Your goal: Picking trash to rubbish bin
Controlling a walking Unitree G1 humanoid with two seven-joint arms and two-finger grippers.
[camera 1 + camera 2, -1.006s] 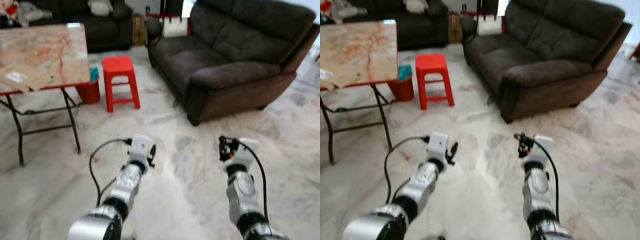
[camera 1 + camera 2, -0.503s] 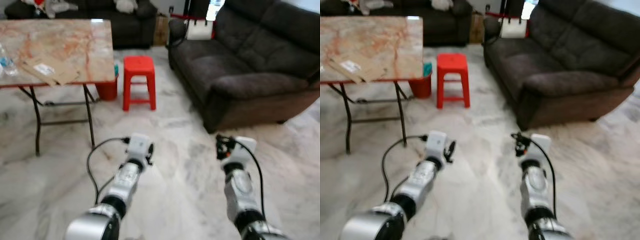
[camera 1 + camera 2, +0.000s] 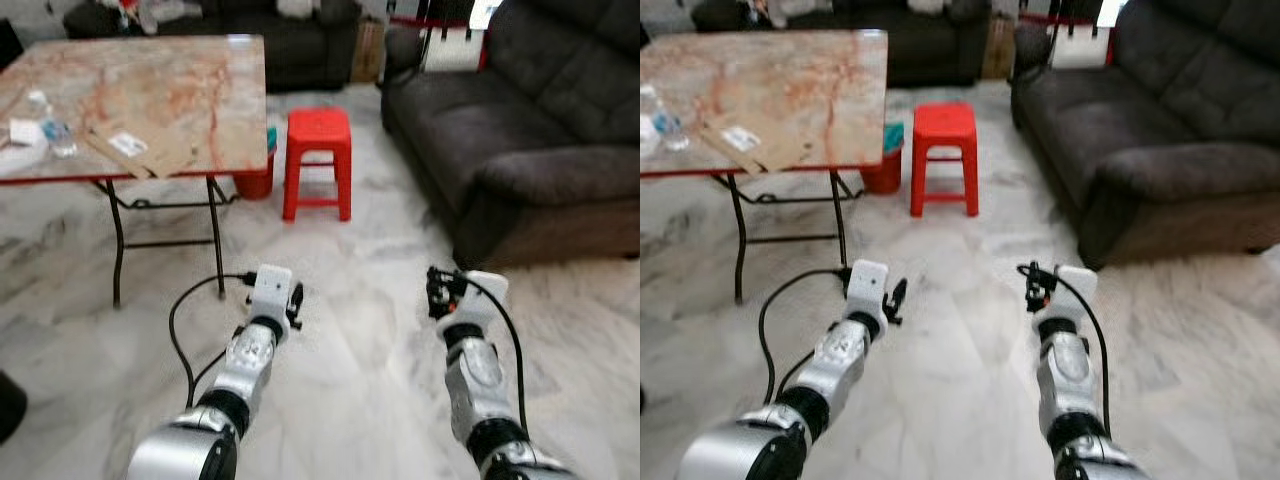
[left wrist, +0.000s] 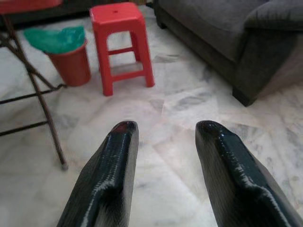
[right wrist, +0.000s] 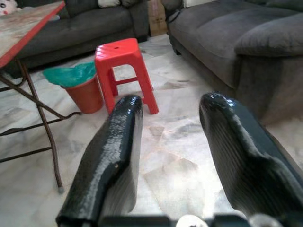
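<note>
A red rubbish bin (image 4: 71,66) lined with a green bag stands on the floor under the table's far corner, beside a red stool (image 3: 318,160). On the marble-patterned folding table (image 3: 190,90) lie a small plastic bottle (image 3: 55,135), a white scrap of paper (image 3: 22,132) and a flat cardboard piece (image 3: 140,150). My left gripper (image 4: 165,130) is held out low over the bare floor, open and holding nothing. Level with it, my right gripper (image 5: 170,101) is also open and holding nothing. Both point toward the stool and bin, well short of them.
A dark brown sofa (image 3: 540,130) fills the right side, and another dark sofa (image 3: 300,40) runs along the back wall. The table's thin metal legs (image 3: 115,240) stand to my left. A dark object (image 3: 8,405) sits at the lower left edge. Pale marble floor lies ahead.
The camera has swung left, so the sofa, stool and table have all shifted right in view. The bottle and paper on the table have come into sight. Both arms keep their pose.
</note>
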